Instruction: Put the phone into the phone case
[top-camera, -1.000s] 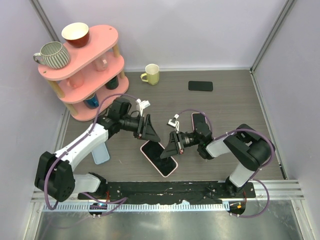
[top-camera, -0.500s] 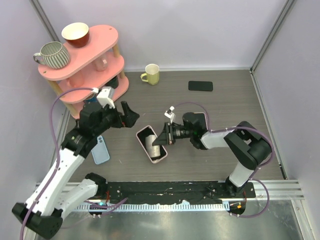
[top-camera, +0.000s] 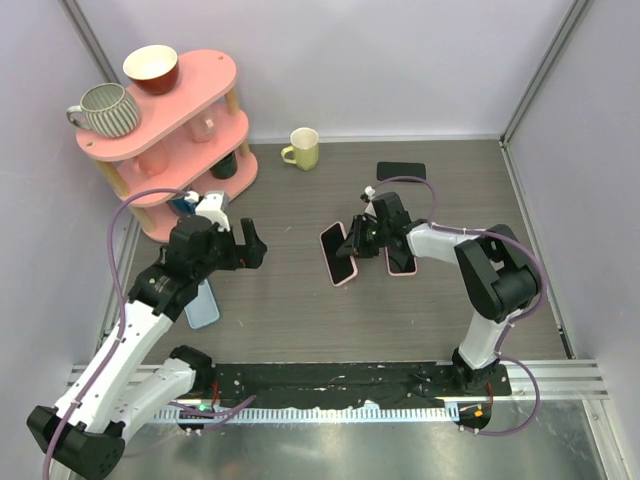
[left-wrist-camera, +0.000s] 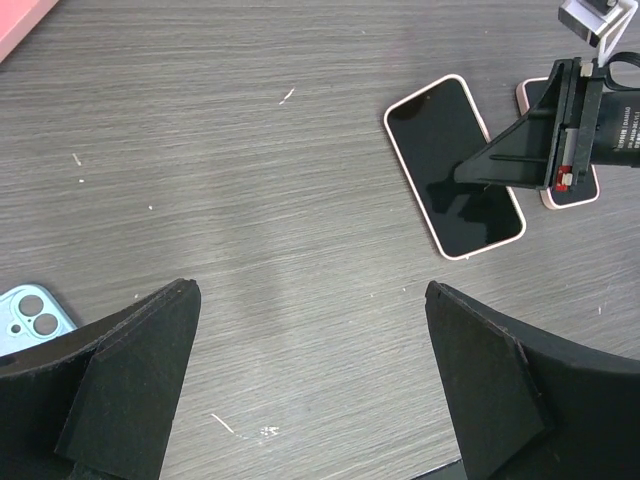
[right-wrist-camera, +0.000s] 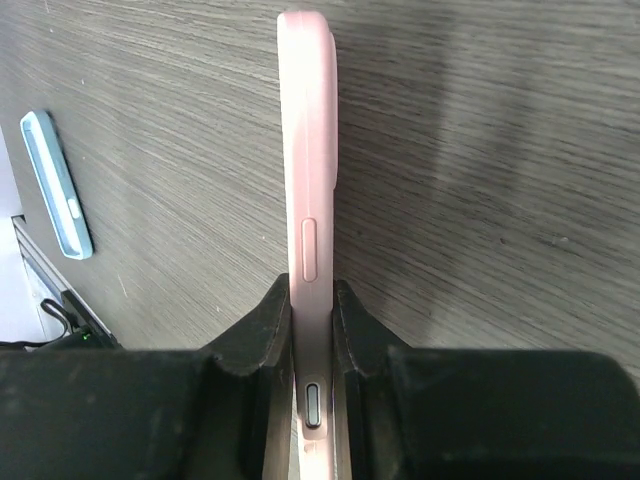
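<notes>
Two claws, two different jobs. The right claw (right-wrist-camera: 308, 315) is clamped on the pink case (right-wrist-camera: 310, 170), which has the phone (left-wrist-camera: 455, 175) inside it. One finger is on the face and one on the back, so the thin side edge with its button runs straight out ahead of the claw. That pinch across the flat sides probably serves to press phone and case together, or to carry them as one. The dark screen sits within the pink rim, so I judge the phone seated. Whether it touches the counter (right-wrist-camera: 480, 150) I cannot tell. A second pink slab (top-camera: 401, 250) lies just behind this claw, under its arm. The left claw (left-wrist-camera: 310, 300) hangs spread wide and empty, well apart from the phone ahead of it. A blue case (left-wrist-camera: 30, 318) lies beside its left finger. This claw is likely held clear to give the other arm room.
</notes>
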